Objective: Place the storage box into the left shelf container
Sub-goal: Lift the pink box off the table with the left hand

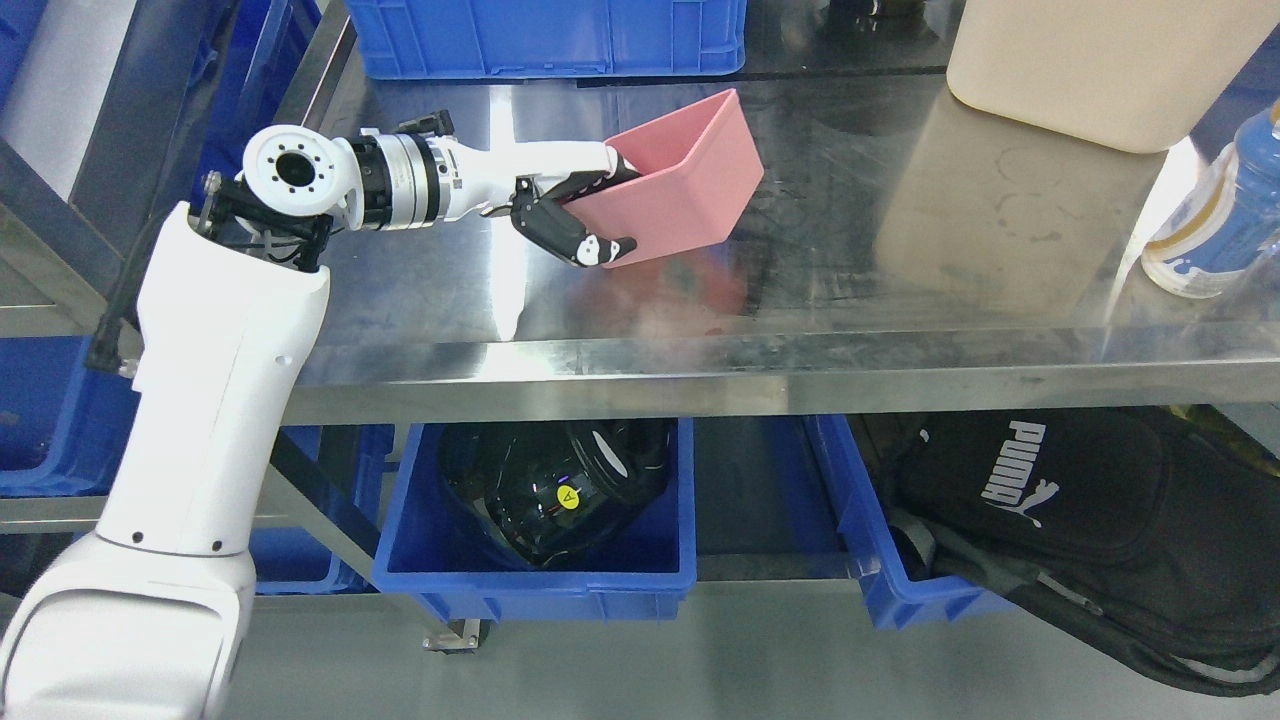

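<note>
My left robot hand [585,215] is clamped on the near-left rim of the pink storage box [680,185], fingers [575,238] curled inside the wall and thumb outside, so the box rides tilted above the steel tabletop [900,260] instead of dragging. My forearm reaches rightward, wrist level. The blue container [545,35] lies at the far left, beyond the box.

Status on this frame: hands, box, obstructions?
Left hand shut on pink storage box, tilted above steel table. Right arm not in view. Nothing in the way.
</note>
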You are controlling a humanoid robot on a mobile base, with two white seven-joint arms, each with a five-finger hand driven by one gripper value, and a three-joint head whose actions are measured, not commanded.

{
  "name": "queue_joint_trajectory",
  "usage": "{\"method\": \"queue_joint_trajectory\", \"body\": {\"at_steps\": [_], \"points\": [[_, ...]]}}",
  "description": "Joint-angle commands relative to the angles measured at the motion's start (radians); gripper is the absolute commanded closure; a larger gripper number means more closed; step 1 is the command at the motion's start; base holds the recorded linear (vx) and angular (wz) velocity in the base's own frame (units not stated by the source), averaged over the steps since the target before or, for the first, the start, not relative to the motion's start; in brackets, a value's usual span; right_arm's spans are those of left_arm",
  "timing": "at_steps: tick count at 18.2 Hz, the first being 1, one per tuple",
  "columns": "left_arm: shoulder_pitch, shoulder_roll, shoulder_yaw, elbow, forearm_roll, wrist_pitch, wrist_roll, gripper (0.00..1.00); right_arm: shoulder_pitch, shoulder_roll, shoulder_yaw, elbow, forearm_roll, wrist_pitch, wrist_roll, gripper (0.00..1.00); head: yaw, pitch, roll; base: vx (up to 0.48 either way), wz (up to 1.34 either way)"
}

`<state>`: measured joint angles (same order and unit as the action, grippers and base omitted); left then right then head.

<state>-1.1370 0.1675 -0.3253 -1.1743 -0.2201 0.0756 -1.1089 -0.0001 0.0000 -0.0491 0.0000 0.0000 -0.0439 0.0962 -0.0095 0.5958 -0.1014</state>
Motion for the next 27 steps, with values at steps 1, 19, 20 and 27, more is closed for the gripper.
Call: {"method": "queue_joint_trajectory", "body": {"at_steps": [1,19,20,27], "points": [[-0.010,-0.150,0.320,0.038,-0.001,-0.023,0.009,0.99,0.026,-0.017,0.000,-0.017,-0.003,-0.001,0.175,0.00,0.0000,0.000,0.000,0.013,0.00],[0.502,-0.150,0.324,-0.418,0.080,-0.548,0.276,0.99,0.026,-0.017,0.000,-0.017,-0.003,-0.001,0.175,0.00,0.0000,0.000,0.000,0.000,0.00],[0.532,-0.150,0.301,-0.418,0.082,-0.600,0.347,0.99,0.026,-0.017,0.000,-0.017,-0.003,-0.001,0.175,0.00,0.0000,0.000,0.000,0.000,0.00],[0.628,-0.150,0.132,-0.419,0.081,-0.726,0.828,0.99,0.026,-0.017,0.000,-0.017,-0.003,-0.001,0.175,0.00,0.0000,0.000,0.000,0.000,0.00]]}}
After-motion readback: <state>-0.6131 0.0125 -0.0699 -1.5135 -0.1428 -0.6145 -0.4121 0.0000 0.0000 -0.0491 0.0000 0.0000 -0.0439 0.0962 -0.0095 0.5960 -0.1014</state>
